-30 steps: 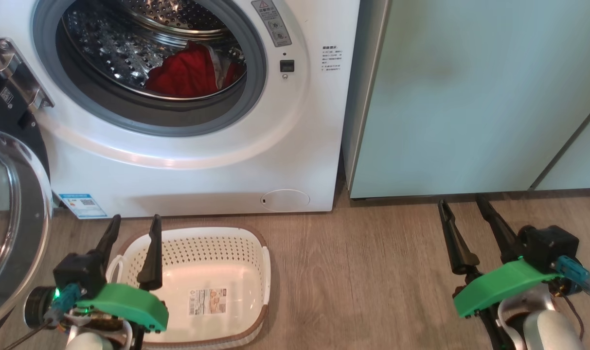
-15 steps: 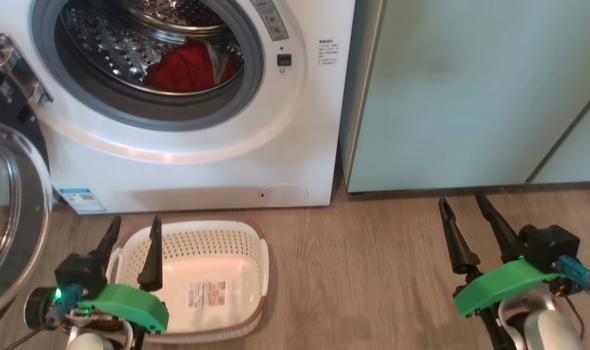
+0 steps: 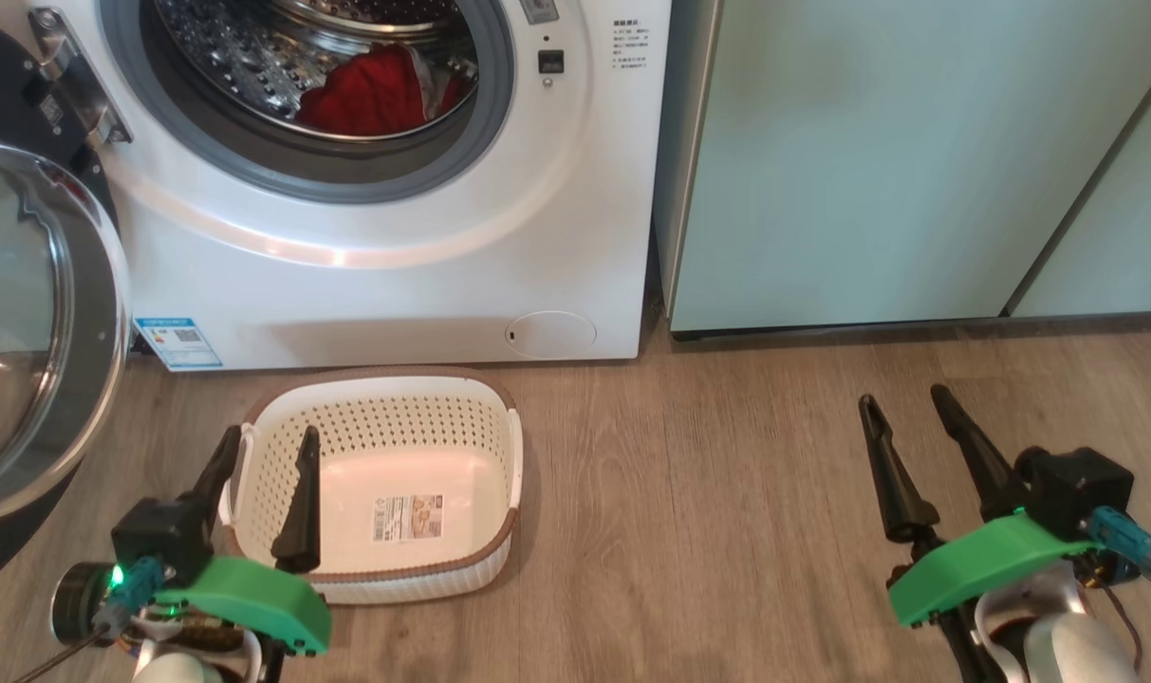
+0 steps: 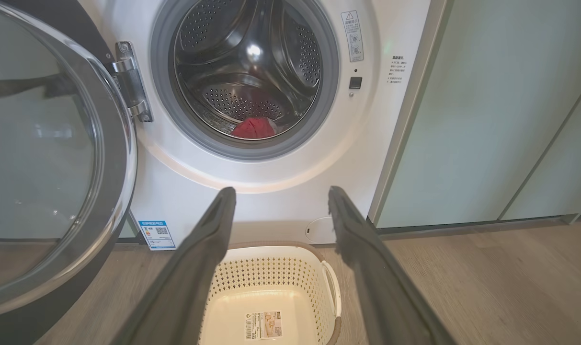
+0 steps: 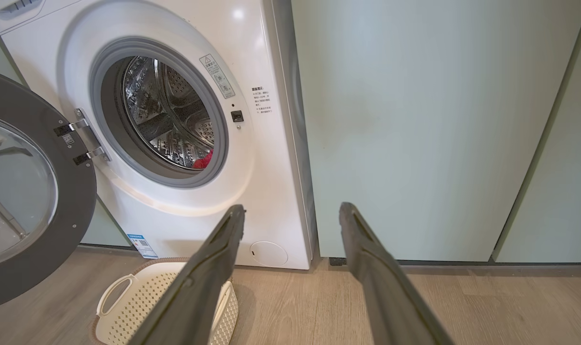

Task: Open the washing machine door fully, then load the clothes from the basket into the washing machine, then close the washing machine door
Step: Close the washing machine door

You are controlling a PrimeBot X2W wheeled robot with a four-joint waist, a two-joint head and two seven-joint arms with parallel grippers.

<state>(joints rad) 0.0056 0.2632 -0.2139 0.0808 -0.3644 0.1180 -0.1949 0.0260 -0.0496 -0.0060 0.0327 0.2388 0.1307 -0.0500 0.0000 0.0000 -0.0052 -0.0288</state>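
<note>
Left pincer (image 3: 271, 436) and right pincer (image 3: 902, 396) stand spread, empty; clothes (image 3: 371, 90) seem close to the drum lip (image 3: 385, 138), but inside it, and the washing machine door (image 3: 34, 332) stands wide open.

clothes (image 3: 371, 95) red | basket (image 3: 499, 417) cream, perforated | washing machine (image 3: 395, 285) white

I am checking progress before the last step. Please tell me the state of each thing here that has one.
washing machine door: wide open, swung to the left.
clothes: lying inside the washing machine.
basket: empty, upright on the floor.
small round flap: shut.
left tool: open, holding nothing.
right tool: open, holding nothing.
</note>
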